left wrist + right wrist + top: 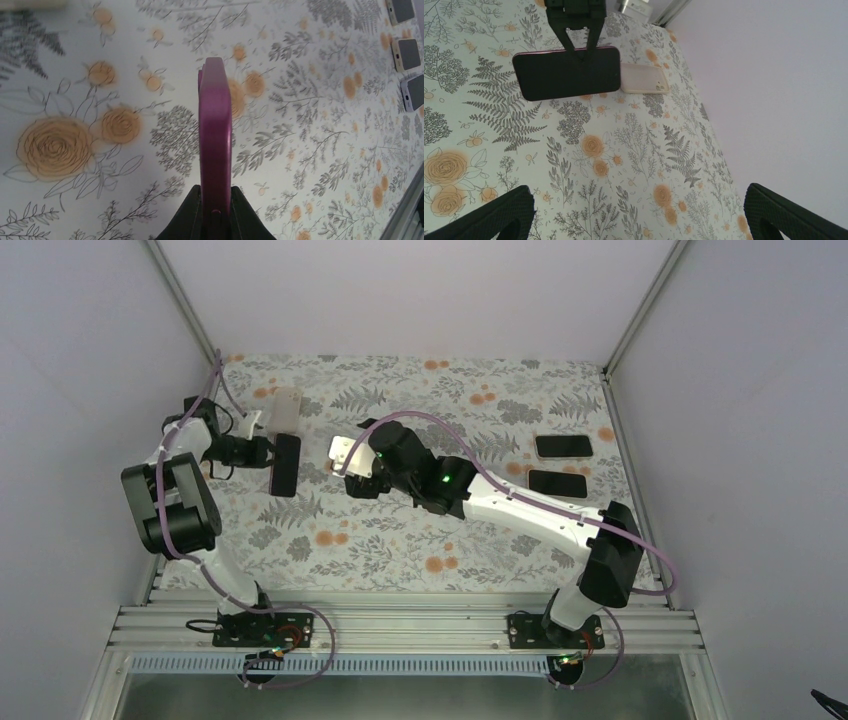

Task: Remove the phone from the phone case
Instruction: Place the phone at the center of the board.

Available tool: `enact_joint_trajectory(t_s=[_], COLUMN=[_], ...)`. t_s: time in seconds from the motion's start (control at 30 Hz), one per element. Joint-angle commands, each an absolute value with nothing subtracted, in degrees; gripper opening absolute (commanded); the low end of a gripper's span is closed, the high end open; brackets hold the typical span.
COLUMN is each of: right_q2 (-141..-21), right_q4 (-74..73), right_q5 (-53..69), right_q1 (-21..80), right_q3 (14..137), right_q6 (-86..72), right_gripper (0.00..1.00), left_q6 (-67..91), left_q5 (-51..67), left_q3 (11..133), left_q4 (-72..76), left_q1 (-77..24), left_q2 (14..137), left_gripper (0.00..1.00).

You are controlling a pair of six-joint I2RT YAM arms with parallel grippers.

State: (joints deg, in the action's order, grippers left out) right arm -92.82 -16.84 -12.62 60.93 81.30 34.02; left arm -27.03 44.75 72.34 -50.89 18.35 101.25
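Over floral cloth [400, 540], left arm [180, 505] clamps the phone [286, 464] in its jaws; right arm [520, 510] outstretched, jaws apart.

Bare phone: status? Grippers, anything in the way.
Status: left gripper shut on bare phone, held off the mat; right gripper open, empty, facing its screen; nothing between them, pale case lying on the mat beyond.

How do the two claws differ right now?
The left claw is shut on the phone's edge; the right claw is wide open and empty. The left claw points rightward; the right claw points leftward, at the phone's dark face. Both are black and sit above the floral table.
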Motion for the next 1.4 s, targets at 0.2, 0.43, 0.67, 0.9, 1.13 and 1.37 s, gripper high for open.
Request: enact_joint_trajectory(t_s=[0.2,0.43,0.67,0.9,1.13,1.37], right_q2=[-91.59,-92.10,-92.29,-92.70,-93.24,-93.15], right_q4=[-17.48,-17.38,-16.85,-16.52,-15.99,-16.17], right_q5=[-13.39,-13.75,-15.01,-15.82,-16.29,-16.24], right_q1=[60.34,60.21,60.01,59.85,59.85,59.81], right_q3=[83.52,83.42,83.15,83.41,82.98,83.10], right_q6=[34.19,34.42,34.70,34.61,34.63,34.48], right_gripper=[0.99,0.99,0.99,0.99,0.99,0.99], left_q6=[-33.22,-34.80,-35.86,-35.37,-33.52,-32.24], left_q5=[50.72,52.39,50.13,47.90,43.90,40.96], left_q3=[77.59,83.49,87.64,89.82,91.61,93.38], left_q4=[-52.05,-54.23,-55.40,-55.23,-53.32,-52.41], left_q1=[22.63,23.36,23.94,24.86,24.87,24.87], left_q2=[111.88,119.72,125.36,128.42,130.24,131.64], left_gripper=[0.02,0.03,0.04,0.07,0.13,0.25])
